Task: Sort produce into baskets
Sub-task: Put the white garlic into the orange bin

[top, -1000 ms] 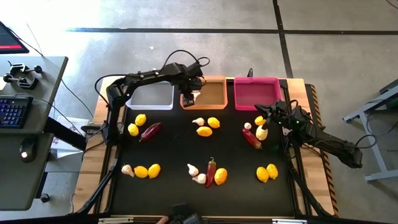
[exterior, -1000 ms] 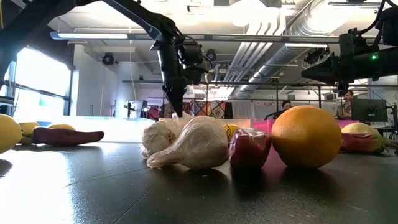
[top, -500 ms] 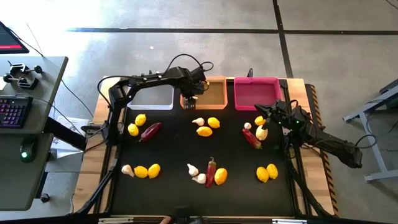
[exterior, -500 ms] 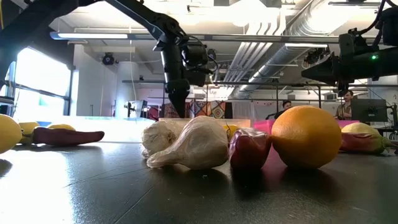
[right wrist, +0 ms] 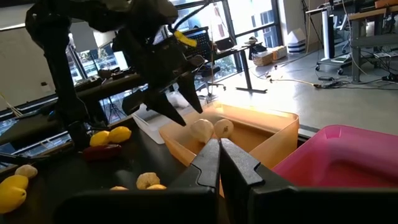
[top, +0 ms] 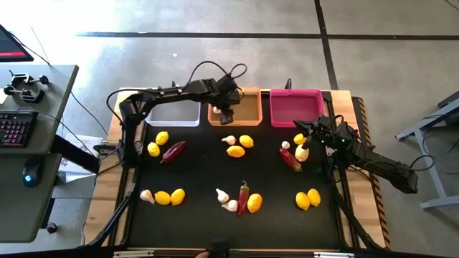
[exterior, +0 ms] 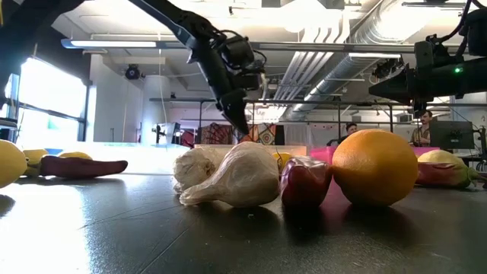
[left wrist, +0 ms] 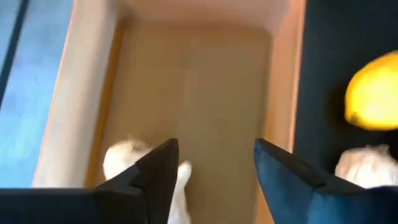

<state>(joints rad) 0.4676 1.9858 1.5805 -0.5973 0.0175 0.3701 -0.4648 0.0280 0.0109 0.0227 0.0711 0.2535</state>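
Observation:
My left gripper (top: pixel 224 115) hangs open and empty over the orange basket (top: pixel 249 106), toward its left end; it also shows in the left wrist view (left wrist: pixel 214 149) and the right wrist view (right wrist: pixel 174 102). A white garlic bulb (left wrist: pixel 121 160) lies on the basket floor just beside its fingers. The right wrist view shows two garlic bulbs (right wrist: pixel 202 130) in that basket. The white basket (top: pixel 174 111) and the pink basket (top: pixel 295 107) flank it. My right gripper (top: pixel 305 131) is shut and empty above produce at the table's right side.
Lemons (top: pixel 162 137), dark red chili peppers (top: pixel 173 150) and garlic bulbs (top: pixel 229 140) lie in small groups across the black table. A garlic bulb (exterior: pixel 228 179), a chili (exterior: pixel 304 181) and an orange (exterior: pixel 374 167) lie close to the low camera. People sit in the room beyond.
My left gripper has gone over the orange basket toward the table's right edge and has tipped. The white garlic bulb at its fingertips a second ago is gone from them; a bulb now lies in the basket.

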